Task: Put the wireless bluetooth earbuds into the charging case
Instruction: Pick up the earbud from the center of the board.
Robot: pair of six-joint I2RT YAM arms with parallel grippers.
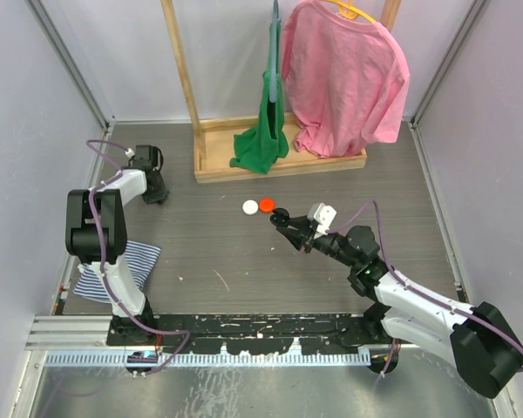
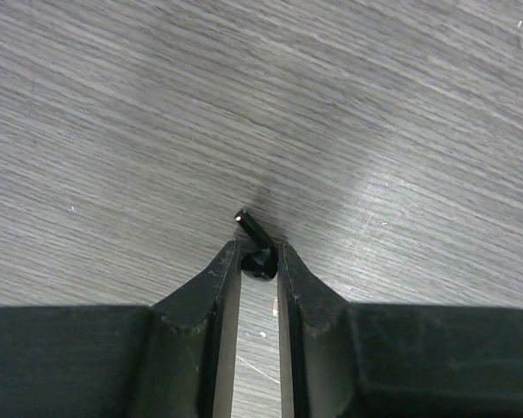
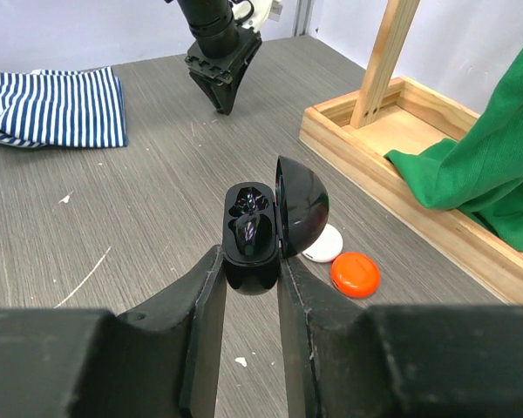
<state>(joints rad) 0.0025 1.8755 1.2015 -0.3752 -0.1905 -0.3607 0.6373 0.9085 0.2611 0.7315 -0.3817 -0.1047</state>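
Note:
My right gripper [image 3: 248, 266] is shut on the black charging case [image 3: 251, 231], held above the table with its lid [image 3: 301, 207] open to the right. One black earbud [image 3: 254, 233] sits in the near slot; the far slot looks empty. In the top view the right gripper [image 1: 283, 219] and case are near the table's middle. My left gripper [image 2: 260, 252] is shut on a second black earbud [image 2: 256, 248], its stem sticking out past the fingertips, low over the table. In the top view the left gripper [image 1: 155, 190] is at the far left.
A white disc [image 1: 249, 207] and an orange disc [image 1: 267, 205] lie just beyond the case. A wooden clothes rack base [image 1: 279, 164] holds a green cloth [image 1: 263, 139] and a pink shirt [image 1: 344, 74] at the back. A striped cloth [image 1: 118, 270] lies at the near left.

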